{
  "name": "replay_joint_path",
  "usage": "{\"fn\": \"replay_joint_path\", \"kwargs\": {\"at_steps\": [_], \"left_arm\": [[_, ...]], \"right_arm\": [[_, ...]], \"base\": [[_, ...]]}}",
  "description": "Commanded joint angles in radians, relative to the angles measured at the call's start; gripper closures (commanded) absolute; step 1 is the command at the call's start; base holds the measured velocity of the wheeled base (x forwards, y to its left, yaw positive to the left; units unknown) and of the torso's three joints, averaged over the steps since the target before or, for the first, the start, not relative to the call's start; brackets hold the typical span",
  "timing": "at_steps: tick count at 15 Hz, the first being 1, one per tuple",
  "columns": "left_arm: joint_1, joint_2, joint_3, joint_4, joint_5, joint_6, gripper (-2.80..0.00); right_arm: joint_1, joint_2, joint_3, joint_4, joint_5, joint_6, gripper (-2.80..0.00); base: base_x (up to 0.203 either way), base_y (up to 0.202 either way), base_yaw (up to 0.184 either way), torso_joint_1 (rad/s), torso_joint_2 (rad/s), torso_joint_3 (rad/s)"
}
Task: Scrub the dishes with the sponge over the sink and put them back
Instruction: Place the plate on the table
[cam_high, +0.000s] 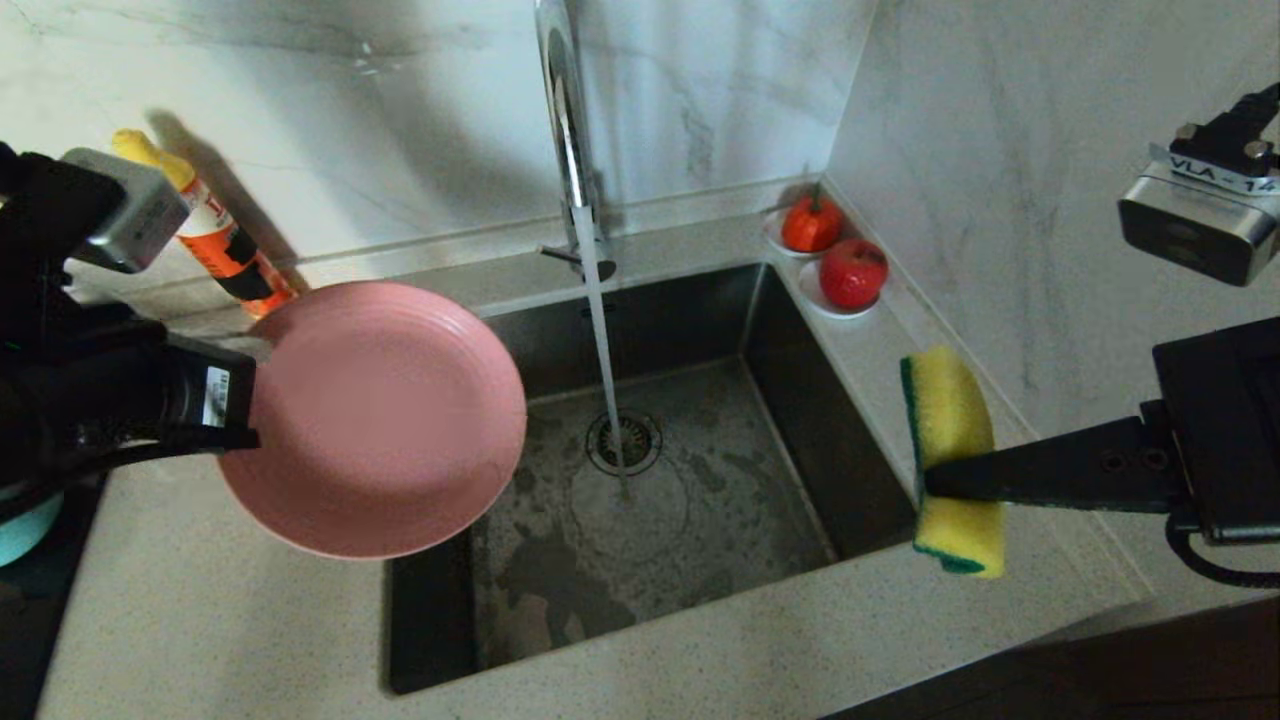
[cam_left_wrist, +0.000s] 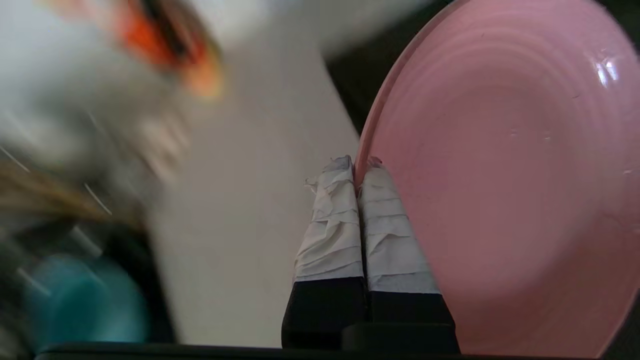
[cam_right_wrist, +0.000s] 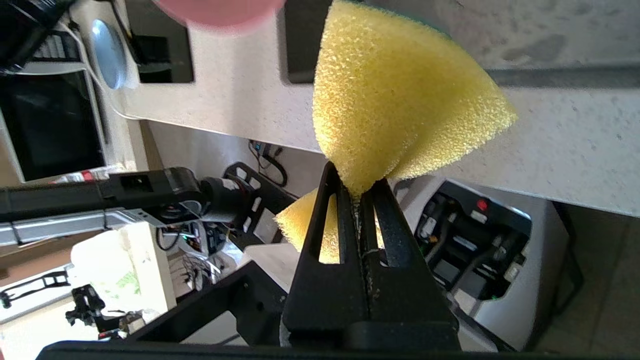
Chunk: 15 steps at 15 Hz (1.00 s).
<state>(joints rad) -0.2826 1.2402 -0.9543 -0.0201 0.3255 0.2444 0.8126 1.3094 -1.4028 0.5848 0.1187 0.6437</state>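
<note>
My left gripper (cam_high: 245, 415) pinches pink plate (cam_high: 375, 420) rim, left of sink (cam_high: 800, 420); right gripper (cam_high: 930, 480) squeezes sponge (cam_high: 950, 420), well right, facing plate.

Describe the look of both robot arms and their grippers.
Both arms are black. The left gripper has slim black fingers wrapped in crinkled white tape, and a white barcode label on its body. The right gripper has bare black slotted fingers, a black cable, and a grey camera box labelled "VLA".
</note>
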Motion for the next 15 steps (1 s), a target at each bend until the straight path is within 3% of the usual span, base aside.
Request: {"fn": "replay_joint_path", "kwargs": {"at_steps": [1,5,8,11,15], "left_arm": [[0.104,0.008,-0.025,0.130,-0.068,-0.139,0.00],[0.278,0.004,0.060,0.154,-0.123,-0.269,0.00],[0.448,0.003,0.084,0.153,-0.236,-0.340,0.00],[0.626,0.006,0.111,0.145,-0.333,-0.353,0.00],[0.790,0.025,0.166,0.071,-0.423,-0.350,0.00]], "right_arm": [[-0.002,-0.002,0.004,-0.002,0.002,0.004,0.00],[-0.004,0.004,0.001,-0.003,0.004,0.004,0.00],[-0.013,0.008,0.004,-0.002,0.004,0.004,0.00],[-0.029,0.011,0.007,-0.002,0.013,0.002,0.00],[-0.046,0.020,0.007,-0.003,0.037,0.000,0.00]], "base": [[0.000,0.000,0.000,0.000,0.00,0.000],[0.000,0.000,0.000,0.000,0.00,0.000],[0.000,0.000,0.000,0.000,0.00,0.000],[0.000,0.000,0.000,0.000,0.00,0.000],[0.000,0.000,0.000,0.000,0.00,0.000]]}}
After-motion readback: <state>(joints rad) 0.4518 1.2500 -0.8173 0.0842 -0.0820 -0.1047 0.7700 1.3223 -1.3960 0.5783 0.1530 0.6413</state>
